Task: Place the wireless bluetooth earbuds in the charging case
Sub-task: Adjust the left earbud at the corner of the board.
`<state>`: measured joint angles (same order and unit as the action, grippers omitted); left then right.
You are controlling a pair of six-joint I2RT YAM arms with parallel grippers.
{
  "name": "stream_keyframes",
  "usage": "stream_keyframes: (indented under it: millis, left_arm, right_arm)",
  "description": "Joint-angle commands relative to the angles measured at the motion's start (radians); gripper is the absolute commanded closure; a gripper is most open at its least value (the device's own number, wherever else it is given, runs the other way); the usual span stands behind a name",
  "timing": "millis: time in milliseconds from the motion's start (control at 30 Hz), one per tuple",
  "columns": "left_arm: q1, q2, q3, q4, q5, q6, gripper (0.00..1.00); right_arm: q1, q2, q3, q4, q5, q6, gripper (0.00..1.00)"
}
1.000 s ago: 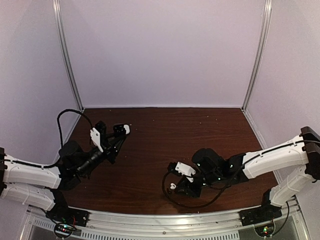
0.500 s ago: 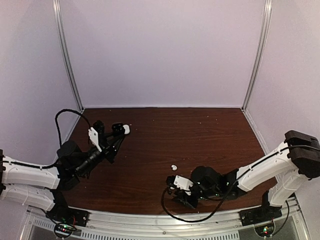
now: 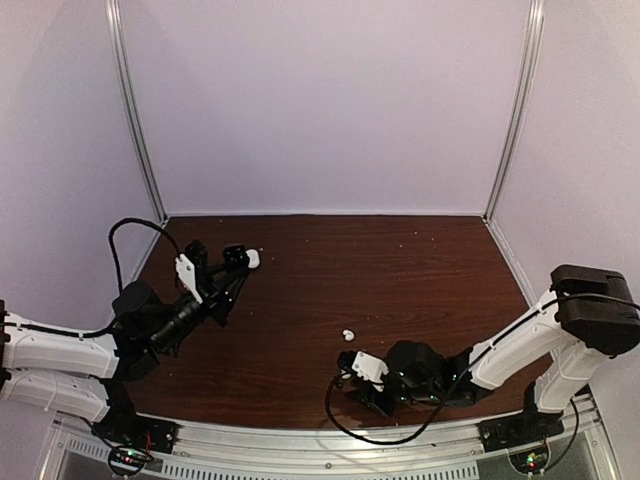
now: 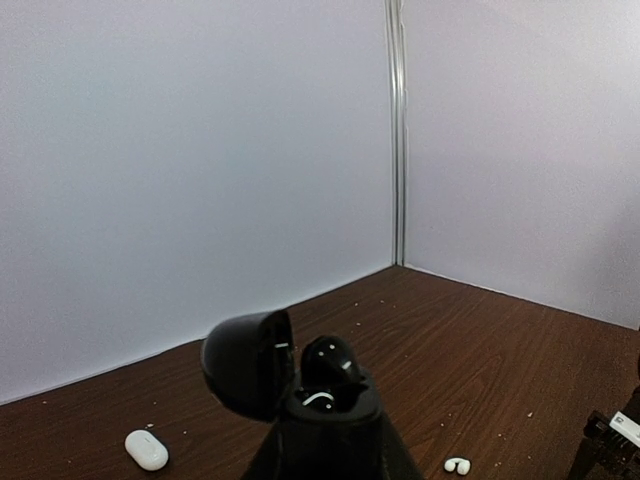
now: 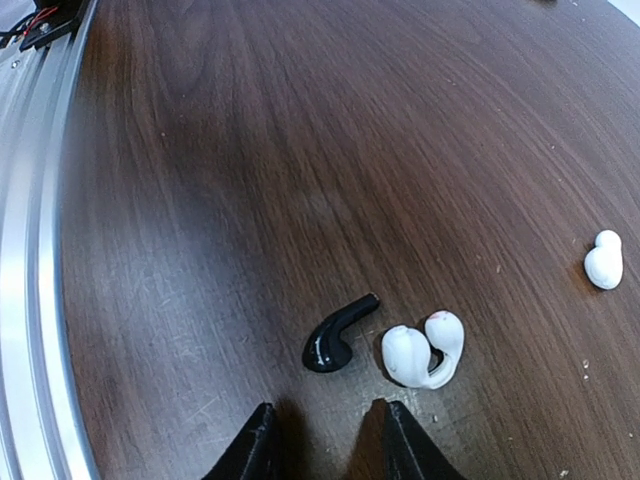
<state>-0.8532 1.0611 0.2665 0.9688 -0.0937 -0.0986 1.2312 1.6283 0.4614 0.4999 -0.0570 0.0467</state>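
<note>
The right arm's pincer [image 5: 327, 415] hovers low over the dark wood-grain counter [image 5: 250, 140], its two black fingers apart with nothing between them, just short of a small glossy black stemmed earbud [image 5: 338, 336] lying on its side. A white hooked earbud [image 5: 424, 349] lies just beside it, and a second white earbud [image 5: 603, 262] sits well apart toward the counter's middle. Across the counter the left arm's pincer [image 3: 232, 266] is clamped on an open glossy black clamshell charging case [image 4: 250, 362], held upright with what appears to be one dark bud seated inside. A white pebble-shaped case [image 4: 147, 449] rests on the counter near it. The step in hand looks to be picking up the black bud. The fingers would do best to straddle its rounded body clear of the white neighbour and close gently, since so slick a piece could squirt out. The aluminium rail [image 5: 40, 260] at the near edge runs close on one side; open counter lies ahead toward the case
</note>
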Motion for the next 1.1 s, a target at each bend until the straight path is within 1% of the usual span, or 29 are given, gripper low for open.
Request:
stream_keyframes:
  millis: [0,167,300,367,600,667,733,867,967,1067]
  left_arm:
    - [0.006,0.000,-0.006,0.051,0.011,0.020,0.97]
    - [0.006,0.014,-0.002,0.063,0.014,0.020,0.96]
    - [0.006,0.027,0.005,0.068,0.018,0.021,0.97]
    - [0.006,0.034,0.013,0.066,0.022,0.026,0.96]
    - [0.007,0.044,0.017,0.069,0.022,0.028,0.96]
    - [0.006,0.049,0.017,0.072,0.021,0.028,0.96]
    - [0.006,0.051,0.017,0.076,0.022,0.028,0.96]
    - [0.006,0.050,0.016,0.072,0.020,0.032,0.96]
    - [0.006,0.045,0.010,0.071,0.020,0.033,0.96]
    - [0.006,0.038,0.007,0.071,0.014,0.034,0.96]
  right_arm:
    - [0.018,0.036,-0.021,0.082,0.008,-0.020,0.64]
    - [0.036,0.080,-0.009,0.105,0.014,-0.009,0.64]
    - [0.037,0.117,0.003,0.134,0.034,-0.005,0.61]
    - [0.037,0.150,0.019,0.142,0.052,-0.001,0.62]
    - [0.037,0.179,0.039,0.121,0.162,0.009,0.63]
    - [0.038,0.190,0.045,0.119,0.173,0.010,0.62]
    - [0.037,0.202,0.052,0.110,0.174,0.010,0.63]
    - [0.037,0.195,0.049,0.097,0.187,0.017,0.67]
    - [0.037,0.171,0.044,0.057,0.201,0.047,0.65]
    - [0.039,0.149,0.016,0.052,0.221,0.097,0.67]
